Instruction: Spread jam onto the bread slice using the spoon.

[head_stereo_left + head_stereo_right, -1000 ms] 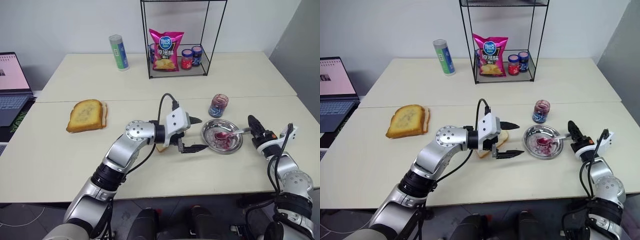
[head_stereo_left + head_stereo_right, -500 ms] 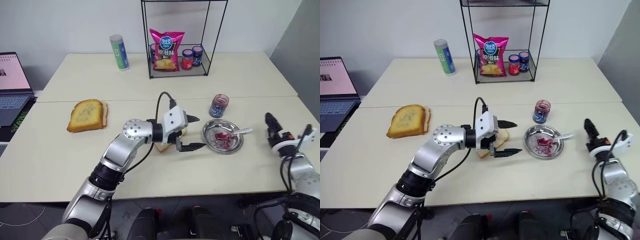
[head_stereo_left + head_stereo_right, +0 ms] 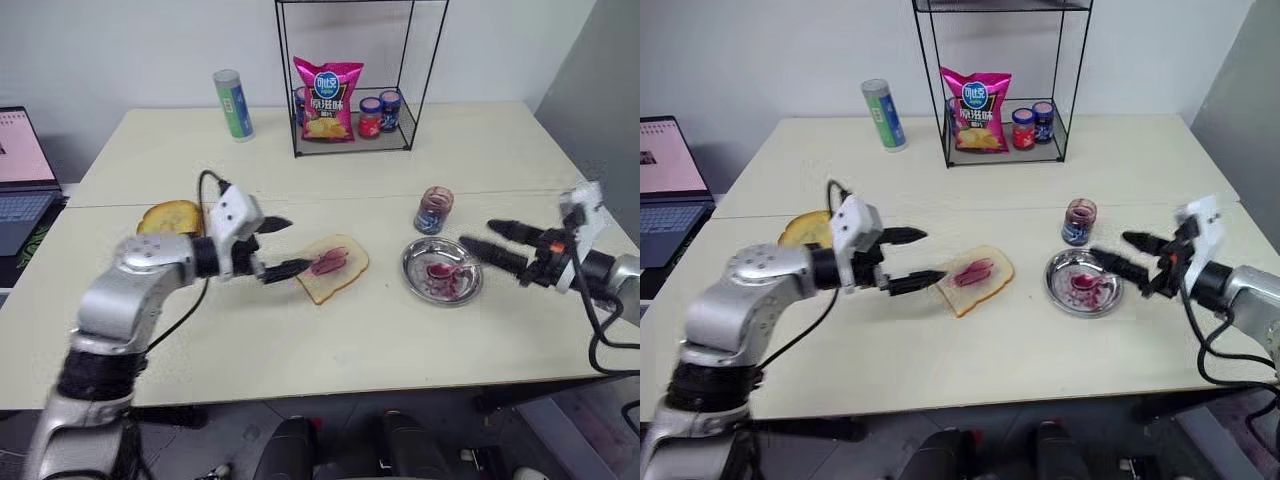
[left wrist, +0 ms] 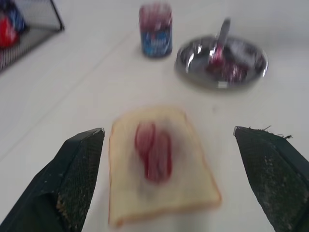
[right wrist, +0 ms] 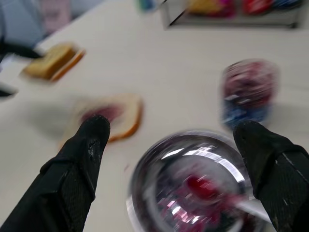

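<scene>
Purple jam (image 3: 328, 263) already streaks the bread slice (image 3: 333, 267), the spoon (image 4: 221, 38) lies in the steel dish (image 3: 442, 270), and both the left gripper (image 3: 281, 246) and the right gripper (image 3: 492, 241) hang wide and empty, so the spreading looks done.

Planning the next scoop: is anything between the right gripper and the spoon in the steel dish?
Nothing visible does. The right gripper, open, hangs beside the steel dish; the spoon lies in it, and the jam jar stands behind the dish, off that line.
</scene>
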